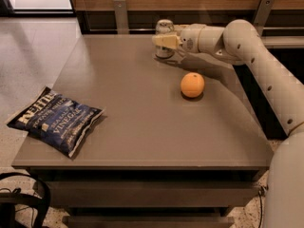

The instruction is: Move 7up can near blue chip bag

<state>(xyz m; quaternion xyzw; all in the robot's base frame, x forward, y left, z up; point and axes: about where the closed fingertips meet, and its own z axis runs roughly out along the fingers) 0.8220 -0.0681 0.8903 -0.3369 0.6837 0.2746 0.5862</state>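
The arm [247,46] stretched over the worktop's [142,141] far edge. The pincer [164,41] met the 7up can [165,26], and I cannot tell its grip. The orange [192,85] sat near, the blue chip bag [54,120] well apart.

"Kettle", "Vinegar" on blue chip bag [56,126]

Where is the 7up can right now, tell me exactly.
In the camera view the 7up can stands near the far edge of the table, with the gripper at it and the orange nearer the camera, slightly rightward.
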